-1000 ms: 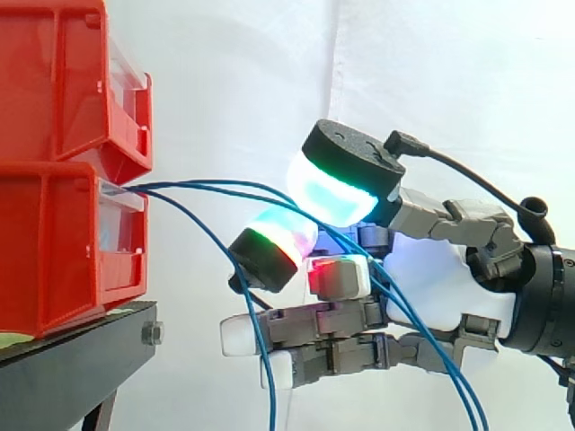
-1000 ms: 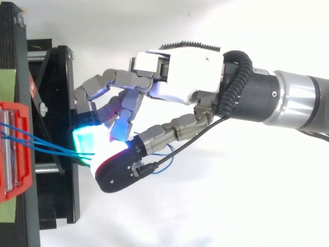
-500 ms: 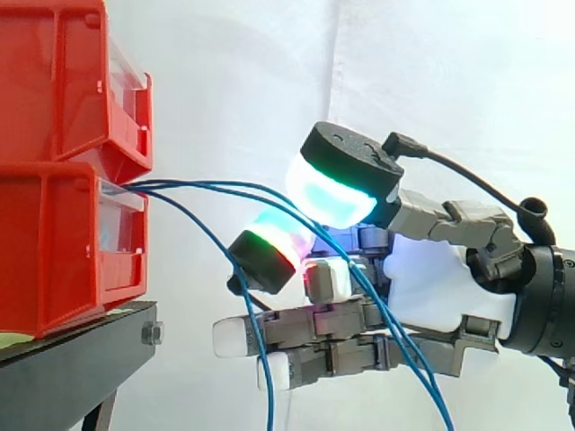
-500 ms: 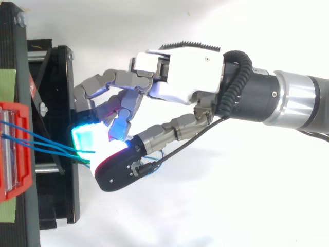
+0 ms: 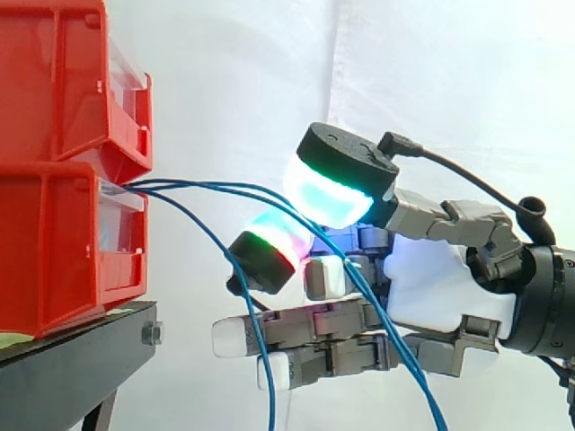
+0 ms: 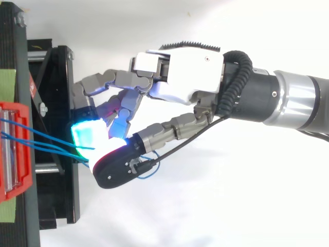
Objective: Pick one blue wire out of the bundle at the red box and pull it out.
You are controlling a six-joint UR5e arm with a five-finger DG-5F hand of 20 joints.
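Presently the robot's grey-and-white multi-fingered hand [image 5: 440, 287] stood near the lower red plastic bin [image 5: 54, 251] on the black metal stand [image 5: 72, 359], fingers toward the bin, arm entering from the right

Thin blue wires [image 5: 207, 186] left the clear front of that bin as a small bundle. Two ran almost level to the right and passed between the cyan-glowing thumb pad [image 5: 328, 193] above and a green-and-red-glowing finger pad [image 5: 274, 238] below. Those two pads were curled toward each other and appeared to pinch the wires. Whether one wire or both sat in the pinch could not be told. Of the remaining fingers [image 5: 305, 323], two lay straight beneath and one was curled in just below the pads, all holding nothing. A third drooping blue wire [image 5: 243, 287] hung from the bin, outside the pinch

Judgement: the pinch was set a little off the bin mouth to leave a free span to pull along, and the straight fingers lay low, clear of that span

Long axis of the held span: bin to hand, roughly horizontal, pointing away from the bin. Past the pads the wires bent downward and right across the palm
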